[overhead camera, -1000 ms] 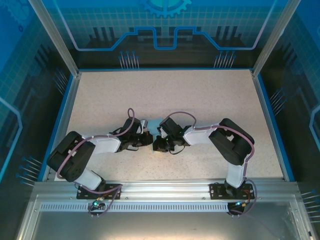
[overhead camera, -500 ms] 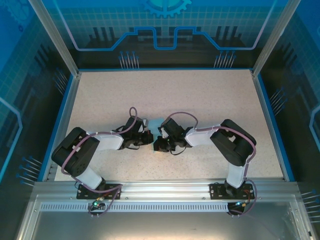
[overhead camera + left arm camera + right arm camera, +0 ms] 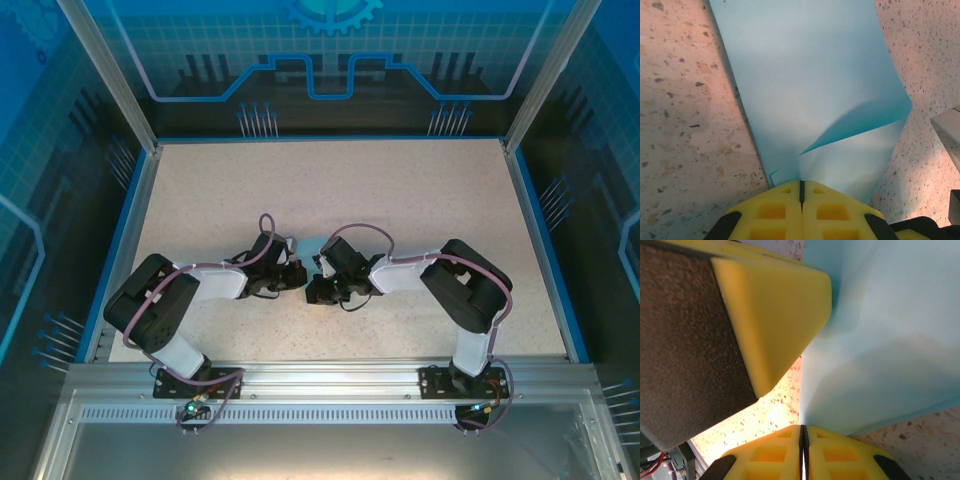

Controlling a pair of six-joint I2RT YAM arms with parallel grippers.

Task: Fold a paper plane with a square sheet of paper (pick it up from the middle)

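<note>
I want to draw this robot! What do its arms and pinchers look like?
The left arm and right arm have chunky black joints and white links, each with a thin purplish cable looping along it. The left gripper and right gripper have bright yellow fingers with square pockets moulded in.

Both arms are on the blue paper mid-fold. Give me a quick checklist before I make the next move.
1. Left gripper shut on paper: ok.
2. Right gripper shut on paper: ok.
3. Paper lying flat: not ok, one edge curls over near the left gripper.
4. Fold crease pressed sharp: cannot tell.
5. Grippers clear of each other: cannot tell; they sit very close.
</note>
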